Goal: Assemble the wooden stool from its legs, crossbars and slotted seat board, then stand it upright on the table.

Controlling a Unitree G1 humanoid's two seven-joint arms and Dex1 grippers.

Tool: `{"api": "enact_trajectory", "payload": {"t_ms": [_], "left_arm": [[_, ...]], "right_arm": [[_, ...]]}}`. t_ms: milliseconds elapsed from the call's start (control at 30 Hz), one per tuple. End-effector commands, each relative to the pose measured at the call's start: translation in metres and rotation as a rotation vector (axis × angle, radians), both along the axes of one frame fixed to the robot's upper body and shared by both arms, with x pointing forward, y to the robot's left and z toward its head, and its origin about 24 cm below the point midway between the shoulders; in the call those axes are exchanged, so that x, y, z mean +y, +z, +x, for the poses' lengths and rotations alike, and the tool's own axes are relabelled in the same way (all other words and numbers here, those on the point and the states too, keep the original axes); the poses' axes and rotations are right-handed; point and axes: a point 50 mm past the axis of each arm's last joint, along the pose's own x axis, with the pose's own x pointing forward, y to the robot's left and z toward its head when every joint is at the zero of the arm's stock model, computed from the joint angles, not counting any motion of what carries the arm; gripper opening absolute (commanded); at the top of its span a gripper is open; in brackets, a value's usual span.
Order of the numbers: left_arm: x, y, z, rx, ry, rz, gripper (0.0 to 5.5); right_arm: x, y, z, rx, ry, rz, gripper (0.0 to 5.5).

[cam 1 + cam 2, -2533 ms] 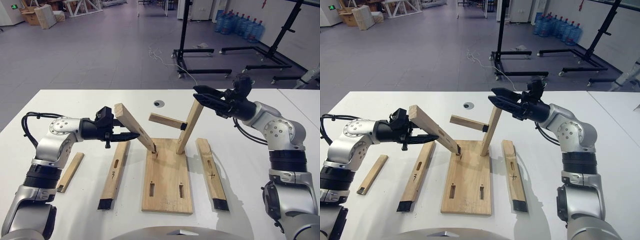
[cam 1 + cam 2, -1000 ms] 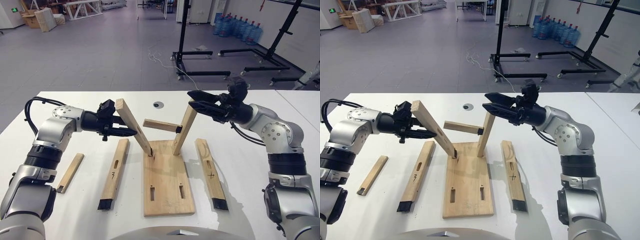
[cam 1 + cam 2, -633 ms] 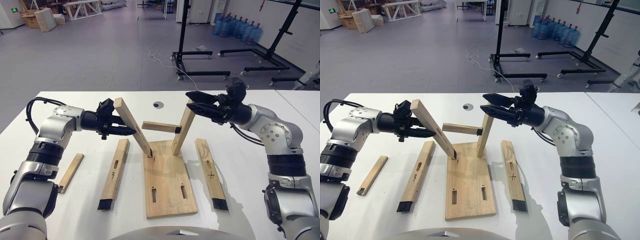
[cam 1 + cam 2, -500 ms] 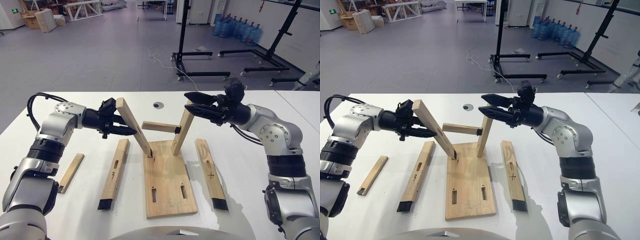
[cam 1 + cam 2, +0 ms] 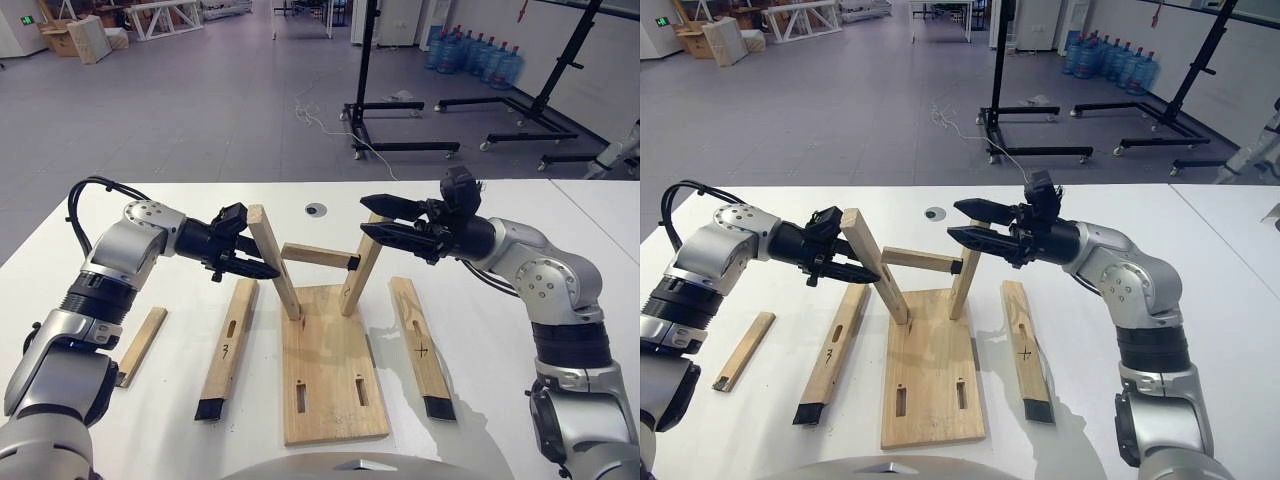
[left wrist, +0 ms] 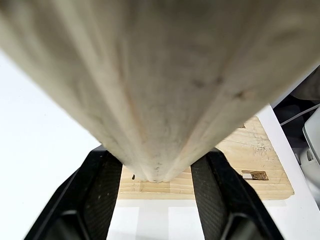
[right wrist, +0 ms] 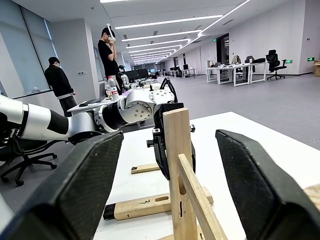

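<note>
Pale wood parts lie on a white surface (image 5: 490, 300), and we are part-way through building the stool. The slotted seat board (image 5: 335, 400) lies flat at the centre, its long side running from 6 to 12 o'clock.

Two legs stand in its far slots. The left leg (image 5: 280, 285) rises from the 11 o'clock corner, leaning slightly towards 9 o'clock. The left pincer (image 5: 258, 262) comes in from 9 o'clock and is clamped on it, a dark finger (image 6: 102, 192) pressed to each side of the wood. The right leg (image 5: 358, 280) rises from the 1 o'clock corner, leaning towards 3 o'clock. A crossbar (image 5: 315, 255) juts from it towards the left leg. Its free end is at that leg, but we cannot tell whether it is seated.

The right pincer (image 5: 366, 215) comes in from 3 o'clock, spread wide, with one finger above and one below the top of the right leg. It grips nothing.

Two more legs lie flat, one at 9 o'clock (image 5: 230, 345) and one at 3 o'clock (image 5: 423, 345) of the board. A shorter crossbar (image 5: 140, 343) lies farther out at 9 o'clock.

We judge the step in hand to be joining the two standing legs through the crossbar. Next, the right pincer should probably lift up and back from its leg, still open. The left pincer can then ease its leg towards 3 o'clock onto the crossbar's end.
</note>
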Motion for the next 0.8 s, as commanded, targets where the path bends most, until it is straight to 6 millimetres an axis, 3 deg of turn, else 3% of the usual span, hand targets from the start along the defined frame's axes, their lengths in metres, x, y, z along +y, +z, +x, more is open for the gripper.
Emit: {"api": "enact_trajectory", "payload": {"t_ms": [33, 300, 467, 567, 667, 800], "left_arm": [[0.011, -0.032, -0.009, 0.108, 0.02, 0.153, 2.0], [0.015, -0.036, -0.012, 0.109, 0.019, 0.182, 2.0], [0.016, -0.036, -0.012, 0.104, 0.018, 0.196, 2.0], [0.017, -0.035, -0.012, 0.103, 0.014, 0.202, 2.0], [0.018, -0.035, -0.011, 0.108, 0.023, 0.199, 2.0], [0.018, -0.038, -0.012, 0.112, 0.021, 0.209, 2.0]], "right_arm": [[0.002, -0.011, 0.0, 0.074, -0.022, -0.017, 3.39], [-0.006, 0.052, -0.008, -0.111, -0.043, 0.122, 3.39], [0.004, 0.082, -0.02, -0.214, -0.04, 0.172, 3.39], [0.031, 0.079, -0.019, -0.278, -0.174, 0.076, 3.39], [0.062, 0.061, -0.021, -0.36, -0.319, -0.043, 3.39], [0.088, 0.042, -0.017, -0.537, -0.512, -0.192, 3.39]]}}
